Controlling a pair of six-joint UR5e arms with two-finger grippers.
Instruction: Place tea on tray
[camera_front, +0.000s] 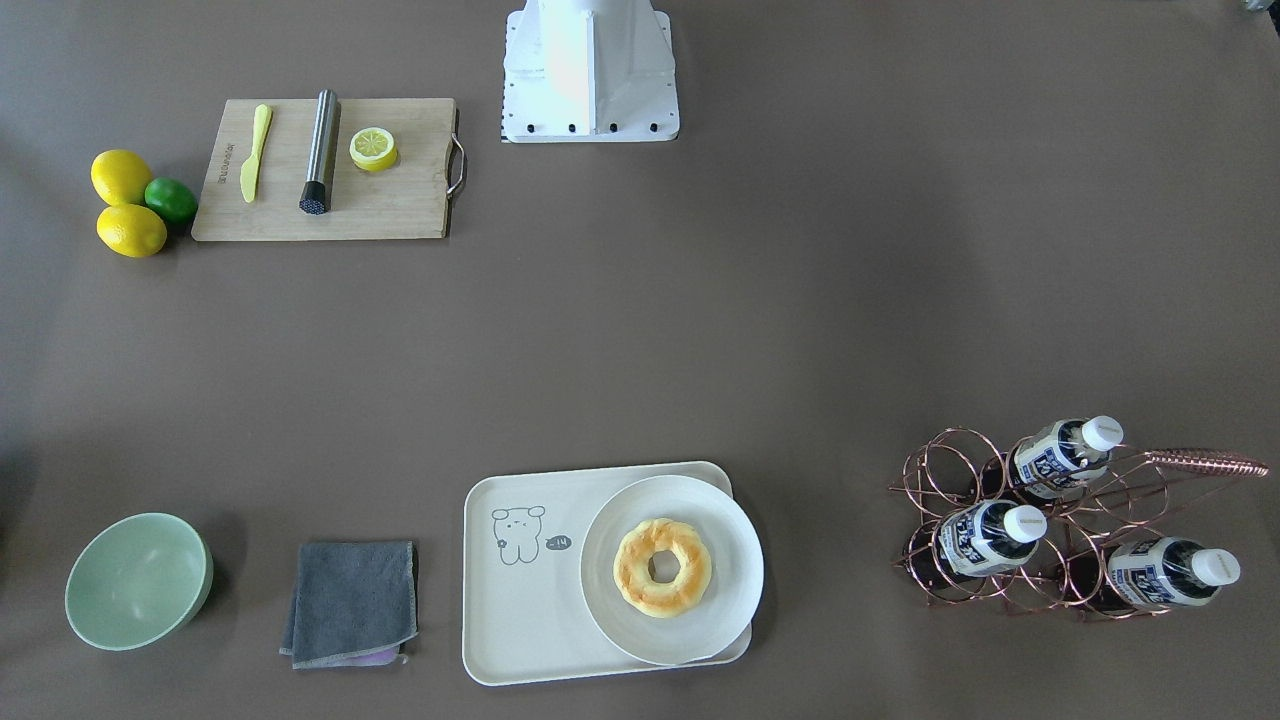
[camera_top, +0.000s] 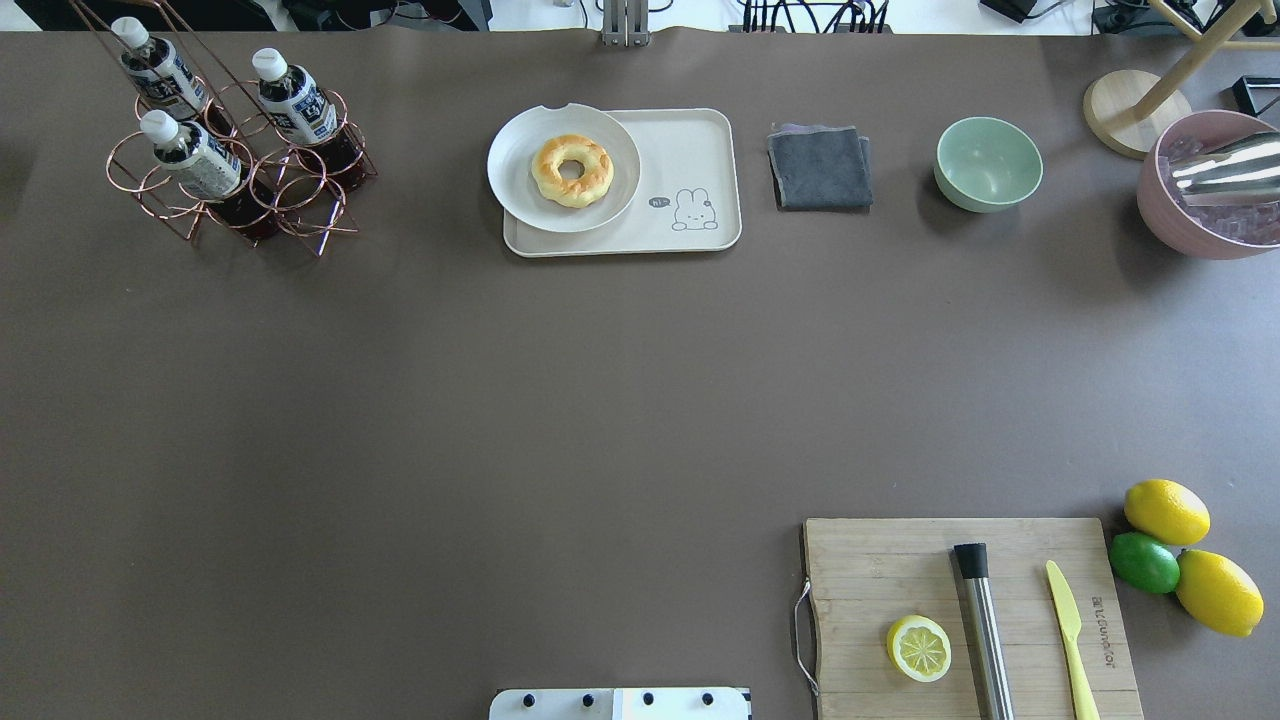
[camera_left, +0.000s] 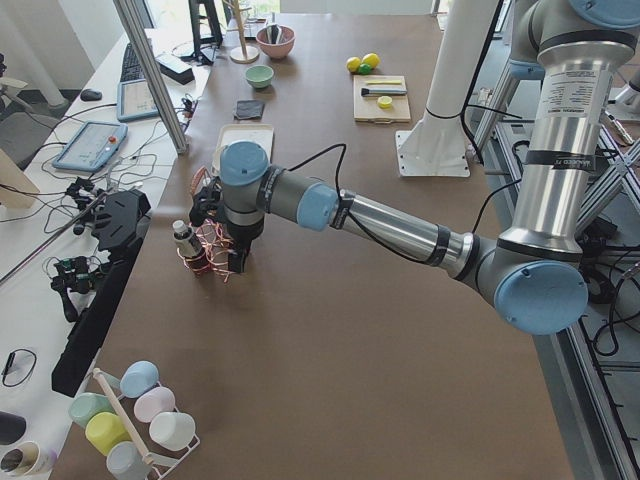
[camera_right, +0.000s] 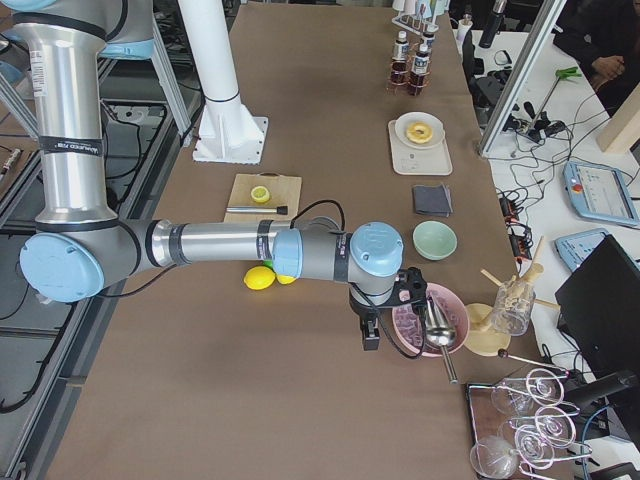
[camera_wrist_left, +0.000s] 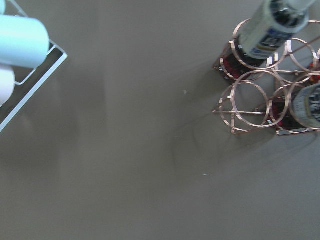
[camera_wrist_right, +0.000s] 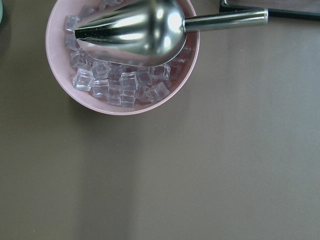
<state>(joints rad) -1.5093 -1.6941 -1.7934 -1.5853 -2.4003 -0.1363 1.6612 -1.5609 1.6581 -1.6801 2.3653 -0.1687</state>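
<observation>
**Desk** (camera_front: 700, 330): brown surface; contents are listed below.

**Tea** (camera_front: 985, 537): 3 alike clear bottles of dark brown liquid are held in a copper wire rack (camera_front: 1205, 461). Each has a white cap and a navy-and-white label, and each is leaned at a tilt in a ring with its cap uppermost. The rack is stood at the far edge of the desk on the robot's left, well apart from the tray. No bottle is touched by either tool.

**Tray** (camera_front: 520, 620): cream-white, rounded corners, set at the far edge mid-desk. A line-drawn rabbit (camera_front: 518, 533) is printed on the bare end. The end nearer the rack is covered by a round white plate (camera_front: 700, 635), which overhangs the tray's rim. 1 doughnut (camera_front: 630, 570) is laid on the plate.

**Left tool** (camera_left: 237, 265): hung pointing down just beside the rack. Spread or pressed together cannot be told.

**Right tool** (camera_right: 368, 340): hung pointing down near a pink bowl (camera_wrist_right: 125, 111), over bare desk. Its state likewise cannot be told.

**Other items:**
- Ice cubes (camera_wrist_right: 120, 85) and a metal scoop (camera_wrist_right: 135, 32) are held in the pink bowl.
- A folded grey cloth (camera_front: 352, 600) is laid beside the tray.
- A pale green bowl (camera_front: 135, 580) is set beyond the cloth.
- A wooden cutting board (camera_front: 400, 200) is set near the robot's base. It is loaded with a yellow knife (camera_front: 253, 152), a steel cylinder (camera_front: 321, 150) and a half lemon (camera_front: 373, 148).
- 2 lemons (camera_front: 120, 176) and 1 lime (camera_front: 171, 199) are grouped beside the board.
</observation>
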